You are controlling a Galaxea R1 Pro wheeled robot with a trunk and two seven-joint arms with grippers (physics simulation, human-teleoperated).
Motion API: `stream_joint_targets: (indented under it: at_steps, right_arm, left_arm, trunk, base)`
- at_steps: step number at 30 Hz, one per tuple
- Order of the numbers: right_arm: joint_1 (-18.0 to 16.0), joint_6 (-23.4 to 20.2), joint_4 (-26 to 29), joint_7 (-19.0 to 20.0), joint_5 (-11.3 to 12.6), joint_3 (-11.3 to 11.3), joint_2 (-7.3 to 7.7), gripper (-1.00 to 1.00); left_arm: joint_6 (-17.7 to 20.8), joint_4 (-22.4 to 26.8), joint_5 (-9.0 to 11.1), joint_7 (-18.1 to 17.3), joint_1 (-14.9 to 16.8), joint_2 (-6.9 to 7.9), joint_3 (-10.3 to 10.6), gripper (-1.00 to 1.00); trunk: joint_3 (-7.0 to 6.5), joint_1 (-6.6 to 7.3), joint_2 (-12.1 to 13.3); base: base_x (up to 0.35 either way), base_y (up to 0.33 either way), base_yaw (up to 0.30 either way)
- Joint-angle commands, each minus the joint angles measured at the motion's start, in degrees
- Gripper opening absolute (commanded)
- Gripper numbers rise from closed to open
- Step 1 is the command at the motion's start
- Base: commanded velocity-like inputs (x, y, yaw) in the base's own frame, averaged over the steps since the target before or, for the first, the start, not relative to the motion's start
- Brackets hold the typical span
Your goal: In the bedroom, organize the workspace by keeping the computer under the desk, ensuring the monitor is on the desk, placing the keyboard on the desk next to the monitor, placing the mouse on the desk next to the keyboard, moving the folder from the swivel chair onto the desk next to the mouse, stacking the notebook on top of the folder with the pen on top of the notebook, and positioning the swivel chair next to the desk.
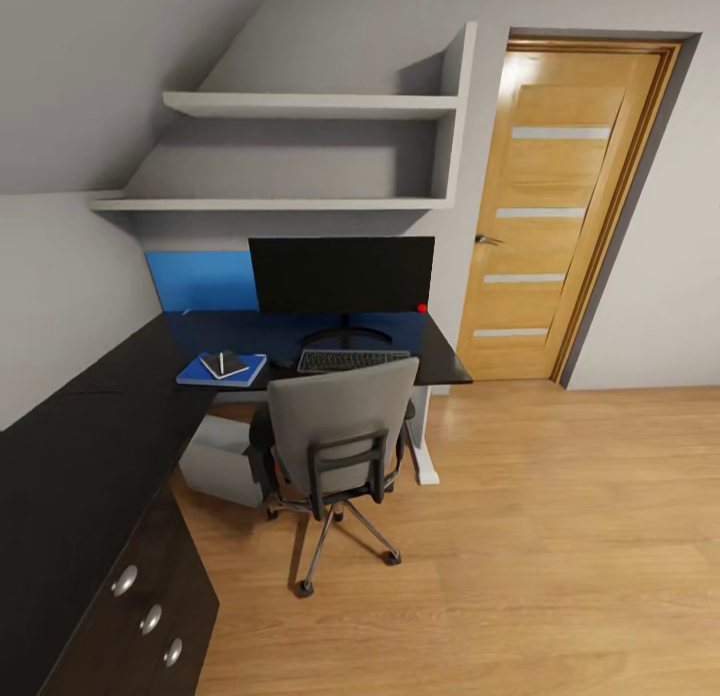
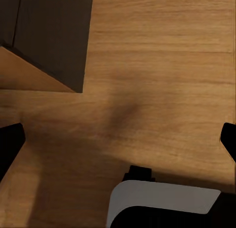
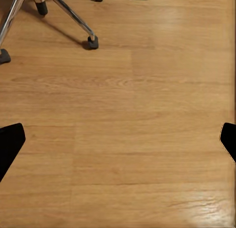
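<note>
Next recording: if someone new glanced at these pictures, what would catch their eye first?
Probably the grey swivel chair, pushed in at the glossy black desk with its back to the camera. Behind it the wide black monitor stands on the desk with the keyboard in front. To the left lies the blue folder, with the dark notebook and pen on top.
</note>
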State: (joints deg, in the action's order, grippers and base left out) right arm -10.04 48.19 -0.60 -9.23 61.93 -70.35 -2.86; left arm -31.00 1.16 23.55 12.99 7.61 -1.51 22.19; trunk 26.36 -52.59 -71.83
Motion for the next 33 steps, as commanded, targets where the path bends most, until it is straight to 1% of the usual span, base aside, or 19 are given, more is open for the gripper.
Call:
stream_joint_targets:
  at_steps: [1,2,3,4,9,12,33]
  right_arm:
    - [0.0,0.0,-0.1,-0.5,-0.1,-0.6,0.02,1.0]
    - [0.0,0.0,-0.1,-0.5,-0.1,-0.6,0.06,1.0]
    - [0.0,0.0,-0.1,-0.5,-0.1,-0.7,0.09,1.0]
    - [0.0,-0.1,-0.1,-0.4,-0.1,-0.7,0.08,1.0]
    - [0.0,-0.1,0.0,-0.4,-0.1,-0.7,0.03,1.0]
    - [0.0,-0.1,0.0,-0.4,-0.1,-0.6,0.09,1.0]
    - [0.0,-0.1,0.0,-0.4,-0.1,-0.6,0.21,1.0]
  left_arm:
    - [-1.4,0.0,0.2,0.2,-0.3,-0.01,0.6,1.0]
    - [-2.7,0.0,0.2,0.1,-0.7,-0.02,0.6,1.0]
    - [-5.6,0.0,0.2,0.0,-1.6,-0.04,0.6,1.0]
    - [-6.9,0.0,0.2,-0.1,-2.0,-0.04,0.6,1.0]
    - [-10.9,0.0,0.2,-0.2,-3.4,-0.05,0.7,1.0]
    - [-11.6,0.0,0.1,-0.2,-3.7,-0.05,0.7,1.0]
    - [-12.0,0.1,0.0,-0.3,-3.9,-0.15,0.8,1.0]
  trunk:
    - [-0.13,0.23,0.4]
    - [-0.31,0.45,0.8]
    - [-0.49,0.67,1.2]
    - [-0.67,0.89,1.6]
    - [-1.57,1.99,3.6]
    - [-2.1,2.64,4.8]
    - [-2.1,2.64,4.8]
  base:
    - [0.0,0.0,0.0]
    - [0.0,0.0,0.0]
    - [0.0,0.0,0.0]
    - [0.0,0.0,0.0]
    - [0.0,0.0,0.0]
    - [0.0,0.0,0.0]
    - [0.0,0.0,0.0]
